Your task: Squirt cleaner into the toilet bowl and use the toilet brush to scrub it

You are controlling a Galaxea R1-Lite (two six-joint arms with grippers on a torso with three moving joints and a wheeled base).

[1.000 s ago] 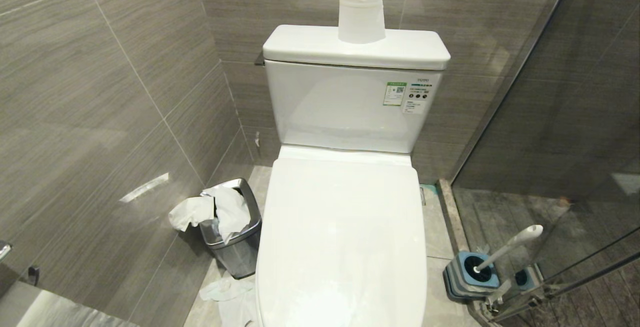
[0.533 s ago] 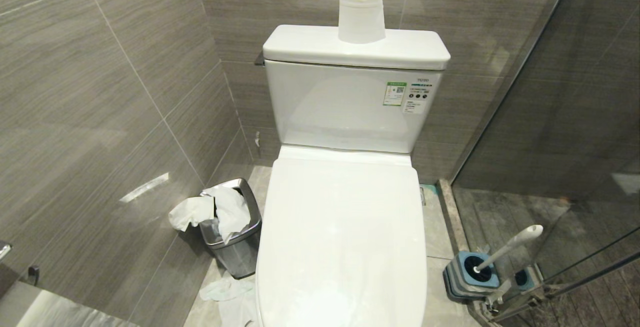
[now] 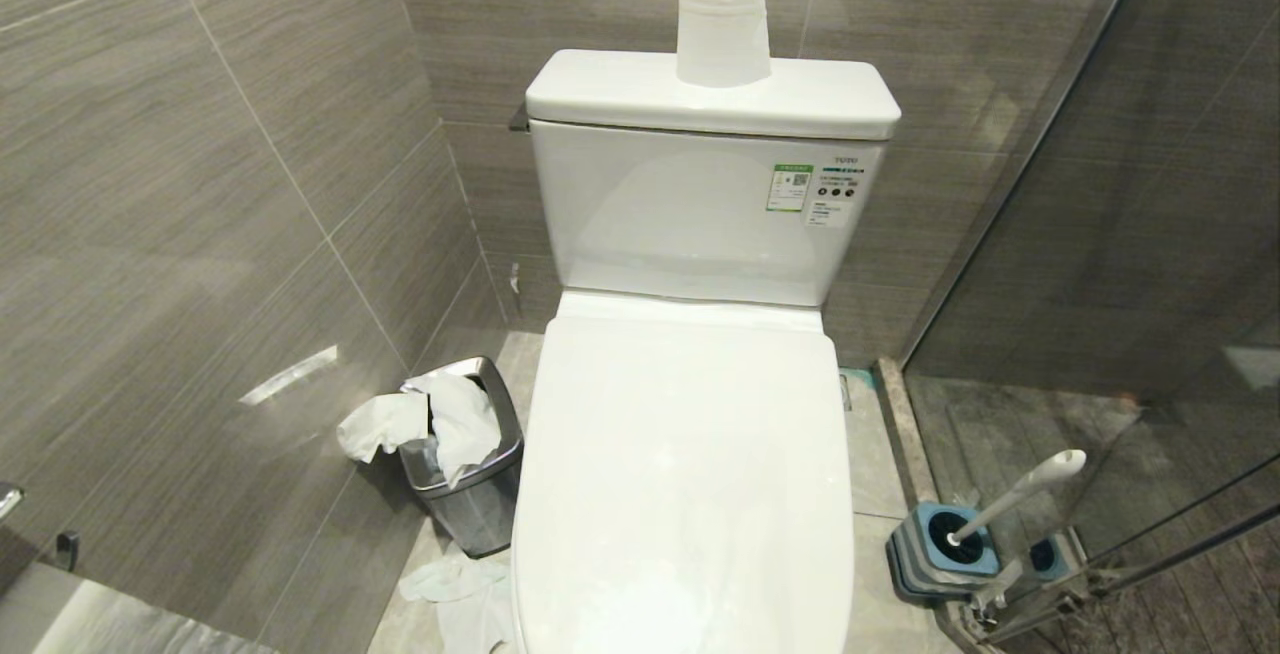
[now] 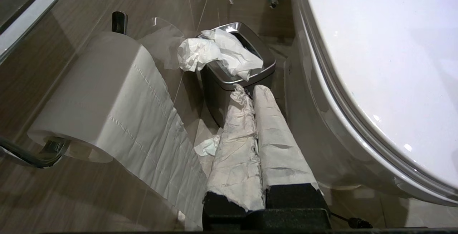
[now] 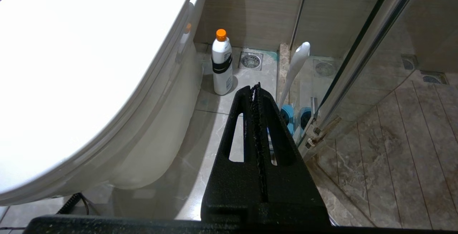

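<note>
Head view: glossy white ceramic toilet bowl (image 3: 690, 474) nearest, lid down, bowl hidden. Beside it on the right, slim white toilet brush (image 3: 1020, 496) leaning in square grey-and-blue holder (image 3: 935, 544). On the left, small steel waste bin (image 3: 475, 494) stuffed with paper. Further back, paper roll (image 3: 722, 29) on cistern. Left gripper (image 4: 250, 90), fingers wrapped in paper and pressed together, low beside bin. Right gripper (image 5: 255, 88), black fingers closed and empty, near white bottle with orange cap (image 5: 222, 64).
</note>
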